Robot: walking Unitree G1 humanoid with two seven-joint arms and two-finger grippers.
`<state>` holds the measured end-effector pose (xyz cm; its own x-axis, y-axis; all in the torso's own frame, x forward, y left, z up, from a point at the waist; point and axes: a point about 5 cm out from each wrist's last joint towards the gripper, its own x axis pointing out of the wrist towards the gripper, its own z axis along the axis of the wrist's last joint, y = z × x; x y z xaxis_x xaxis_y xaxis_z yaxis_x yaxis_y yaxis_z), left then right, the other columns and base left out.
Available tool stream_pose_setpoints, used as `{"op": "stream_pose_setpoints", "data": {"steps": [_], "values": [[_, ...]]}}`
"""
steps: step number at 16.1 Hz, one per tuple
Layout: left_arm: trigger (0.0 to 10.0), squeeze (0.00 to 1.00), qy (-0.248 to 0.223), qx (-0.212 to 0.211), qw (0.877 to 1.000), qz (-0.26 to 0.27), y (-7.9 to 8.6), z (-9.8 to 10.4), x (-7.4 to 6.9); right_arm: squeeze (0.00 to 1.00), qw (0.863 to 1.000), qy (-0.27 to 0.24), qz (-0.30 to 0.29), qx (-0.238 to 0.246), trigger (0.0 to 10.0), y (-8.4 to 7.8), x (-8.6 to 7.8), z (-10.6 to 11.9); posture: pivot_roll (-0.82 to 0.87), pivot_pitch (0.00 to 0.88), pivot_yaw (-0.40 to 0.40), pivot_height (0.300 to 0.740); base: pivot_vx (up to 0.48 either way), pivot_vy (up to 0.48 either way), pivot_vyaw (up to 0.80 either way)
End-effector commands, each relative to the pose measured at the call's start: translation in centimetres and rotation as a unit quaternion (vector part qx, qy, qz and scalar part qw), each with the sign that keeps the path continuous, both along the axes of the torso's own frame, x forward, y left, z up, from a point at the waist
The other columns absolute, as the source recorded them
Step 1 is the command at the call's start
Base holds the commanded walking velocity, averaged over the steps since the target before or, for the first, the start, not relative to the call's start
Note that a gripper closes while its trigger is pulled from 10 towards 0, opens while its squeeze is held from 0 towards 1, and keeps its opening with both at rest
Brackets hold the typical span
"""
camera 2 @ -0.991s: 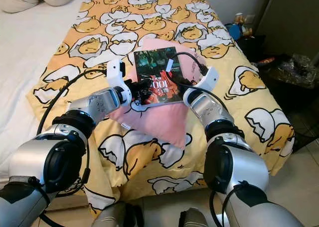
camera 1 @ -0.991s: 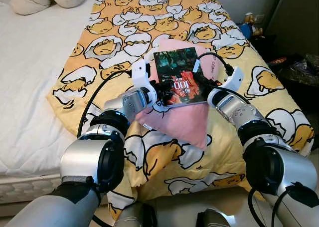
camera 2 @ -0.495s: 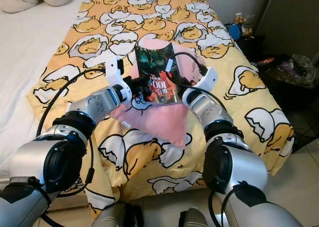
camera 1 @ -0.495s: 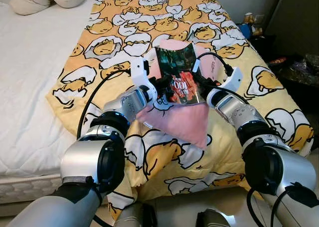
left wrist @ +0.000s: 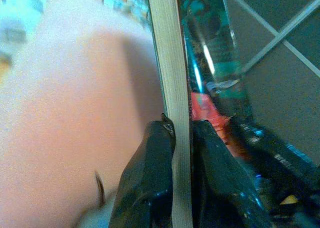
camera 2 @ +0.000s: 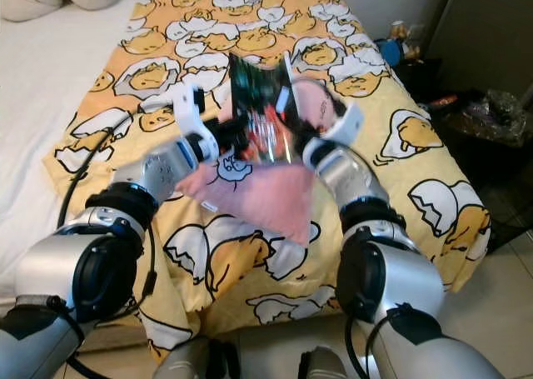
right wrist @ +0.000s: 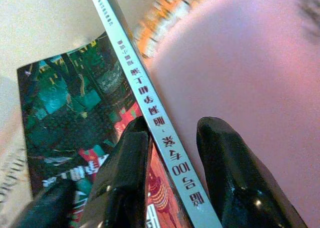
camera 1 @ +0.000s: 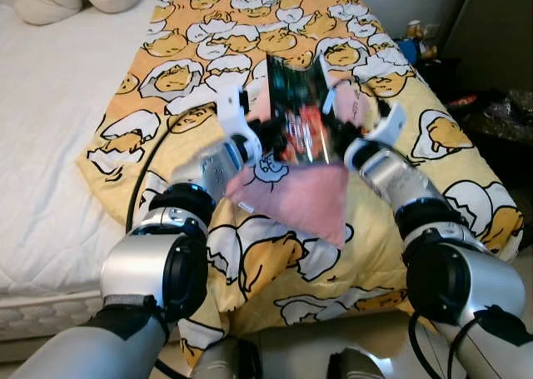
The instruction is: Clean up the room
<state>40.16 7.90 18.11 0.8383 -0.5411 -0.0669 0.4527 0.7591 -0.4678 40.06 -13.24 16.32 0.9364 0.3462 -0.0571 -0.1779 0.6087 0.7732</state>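
The left (left wrist: 175,188) gripper pinches a tilted book (camera 1: 298,108), the right one open around it, above a pink pillow (camera 1: 296,200) on the bed (camera 1: 50,121); clutter (camera 1: 500,112) lies beside the bed's right edge.

Book (camera 1: 298,104) teal-black-red; pillow (camera 1: 300,197) pink; blanket (camera 1: 200,46) orange, egg pattern

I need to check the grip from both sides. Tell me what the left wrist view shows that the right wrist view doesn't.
Left wrist view alone: the book's cream page edge, pinched between the left hand's fingers, which are shut on it. Right wrist view alone: the book's printed spine, with the right hand's fingers set either side of it, one apart from it on the pink side. Both share the dark green and red cover and the pink pillow beneath.
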Motion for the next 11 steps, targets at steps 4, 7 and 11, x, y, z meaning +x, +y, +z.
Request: {"op": "stream_pose_setpoints", "data": {"steps": [4, 7, 11], "values": [[0.0, 0.00, -0.108, 0.068, 0.991, 0.046, 2.5, 2.5, 0.3, 0.00, 0.993, -0.115, 0.026, 0.018, 0.0, 0.6, 0.7, 5.2, -0.15, 0.000, 0.066, 0.700, 0.000, 0.000, 0.00], [0.0, 0.00, -0.168, 0.109, 0.976, 0.086, 3.7, 3.9, 0.2, 0.00, 0.990, -0.139, -0.006, -0.021, 0.0, 0.3, 0.6, 5.4, -0.14, 0.000, 0.066, 0.700, 0.000, 0.000, 0.00], [10.0, 0.00, -0.227, 0.187, 0.932, 0.212, 5.9, 3.2, -1.5, 0.00, 0.916, -0.228, -0.129, -0.302, 0.0, -0.5, -1.9, 3.6, -0.12, 0.000, 0.064, 0.700, 0.000, 0.000, 0.00]]}}
